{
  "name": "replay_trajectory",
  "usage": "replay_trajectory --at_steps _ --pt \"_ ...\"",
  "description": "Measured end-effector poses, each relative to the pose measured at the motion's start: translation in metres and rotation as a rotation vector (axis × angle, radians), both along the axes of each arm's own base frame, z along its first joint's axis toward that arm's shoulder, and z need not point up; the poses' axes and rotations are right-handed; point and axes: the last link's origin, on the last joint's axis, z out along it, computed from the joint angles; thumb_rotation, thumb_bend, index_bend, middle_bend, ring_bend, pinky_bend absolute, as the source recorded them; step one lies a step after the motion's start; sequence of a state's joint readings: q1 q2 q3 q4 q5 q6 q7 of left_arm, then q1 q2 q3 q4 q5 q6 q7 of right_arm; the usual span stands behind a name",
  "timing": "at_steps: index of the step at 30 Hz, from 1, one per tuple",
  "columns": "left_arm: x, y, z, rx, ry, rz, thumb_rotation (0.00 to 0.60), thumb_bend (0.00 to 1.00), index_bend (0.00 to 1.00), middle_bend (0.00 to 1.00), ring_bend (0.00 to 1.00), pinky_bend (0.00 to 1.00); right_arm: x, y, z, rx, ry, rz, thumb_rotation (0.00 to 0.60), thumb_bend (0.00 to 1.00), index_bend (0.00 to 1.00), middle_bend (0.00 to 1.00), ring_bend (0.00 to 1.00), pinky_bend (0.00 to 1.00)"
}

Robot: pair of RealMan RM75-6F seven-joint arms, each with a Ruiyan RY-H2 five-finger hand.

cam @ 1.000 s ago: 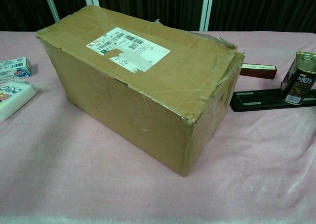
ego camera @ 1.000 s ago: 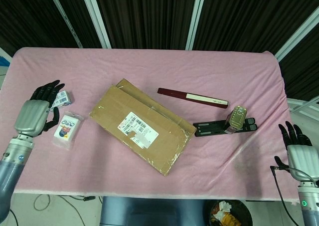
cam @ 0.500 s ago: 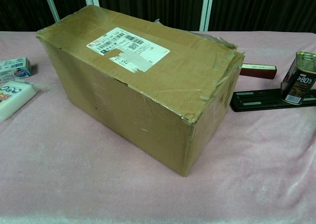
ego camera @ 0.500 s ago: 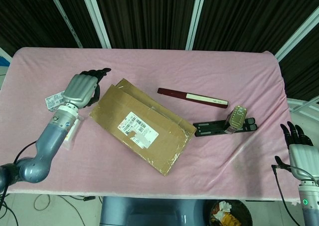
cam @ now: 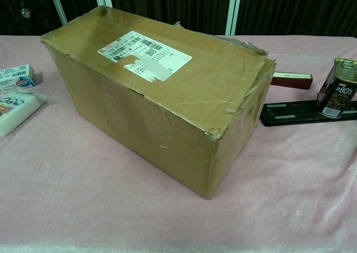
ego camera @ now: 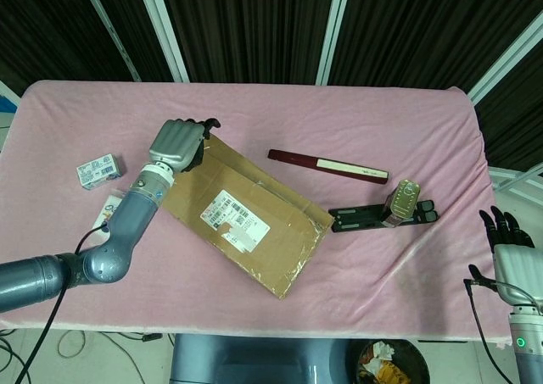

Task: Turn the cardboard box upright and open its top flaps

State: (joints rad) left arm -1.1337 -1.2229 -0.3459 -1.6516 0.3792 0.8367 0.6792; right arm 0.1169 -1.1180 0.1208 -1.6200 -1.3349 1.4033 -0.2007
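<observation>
Looking down on the pink tablecloth (ego camera: 254, 113), we've got the cardboard box (ego camera: 242, 214) lying mid-table, taped shut, shipping label (cam: 144, 49) facing up. Our left hand (ego camera: 176, 144) sits over the box's far-left corner, fingers curled over the edge there; we can't tell whether they actually grip the cardboard. Right of the box lies a long dark red case (ego camera: 327, 165), and nearer than that a black bracket (ego camera: 361, 218) with a gold tin (ego camera: 402, 201) standing on it. Left of the box are a white packet (cam: 12, 111) and a small carton (ego camera: 98, 169). Our right hand (ego camera: 512, 261) hangs well right of the box, off the table edge, fingers apart, holding nothing.
</observation>
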Motion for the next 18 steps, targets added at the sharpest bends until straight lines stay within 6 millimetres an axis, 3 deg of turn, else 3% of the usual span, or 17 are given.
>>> replay_trajectory --at_steps 6,18 --pt "-0.004 0.001 -0.005 -0.008 0.023 0.026 0.600 0.93 0.25 0.42 0.37 0.41 0.000 0.000 -0.001 0.000 -0.002 -0.001 0.600 0.29 0.00 0.00 0.00 0.23" --pt "-0.007 -0.004 0.007 -0.013 -0.026 0.050 0.600 0.93 0.26 0.43 0.40 0.45 0.000 0.000 -0.001 0.000 0.002 -0.003 0.600 0.30 0.00 0.00 0.00 0.23"
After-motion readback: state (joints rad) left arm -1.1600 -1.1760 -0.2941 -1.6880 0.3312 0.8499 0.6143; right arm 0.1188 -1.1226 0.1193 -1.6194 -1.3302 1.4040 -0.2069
